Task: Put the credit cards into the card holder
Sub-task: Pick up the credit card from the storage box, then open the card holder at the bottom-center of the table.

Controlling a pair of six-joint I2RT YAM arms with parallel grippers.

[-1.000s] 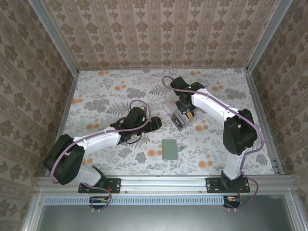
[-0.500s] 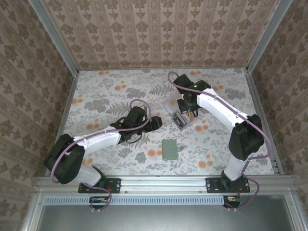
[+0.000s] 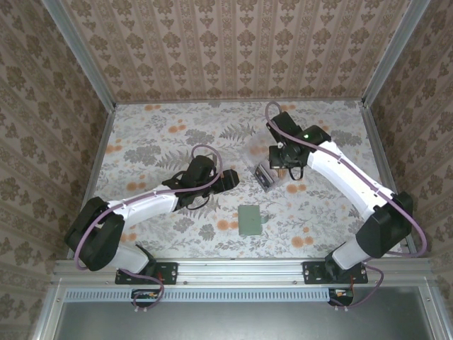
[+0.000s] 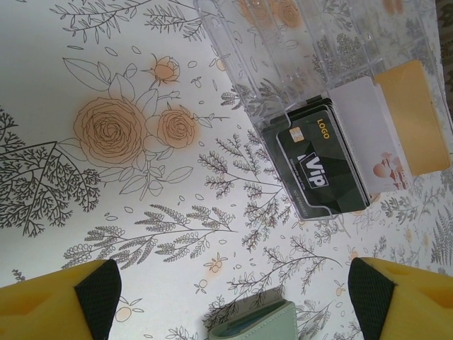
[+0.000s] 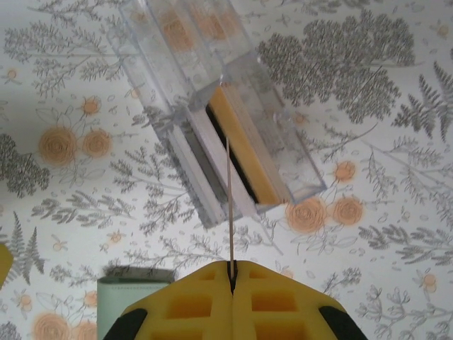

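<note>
Right wrist view has one thin card edge-on, a fine line running from the fingertips toward the clear box. Its colour cannot be told from this angle, nor whether its far end is in the box slot. The right tool is clenched on the near edge of that card, its yellow pads pressed together around it. The other credit cards stand in the box, with an orange one beside a dark one and a pale one.

From the left wrist view the same cards are seen face-on through the clear box: a black card printed VIP in front, a white card behind it and an orange card beyond. The card holder lies closed and flat on the worktop, a sage-green corner at the lower edge, near the box but apart from it. The left tool is released, its two yellow fingers standing wide at either side and gripping nothing.

From above, the card holder lies near the front middle of the flowered worktop, the clear box just behind it. The right tool is over the box's right side, and the left tool lies low to the box's left, pointing toward it. Patterned walls close the worktop on three sides.
</note>
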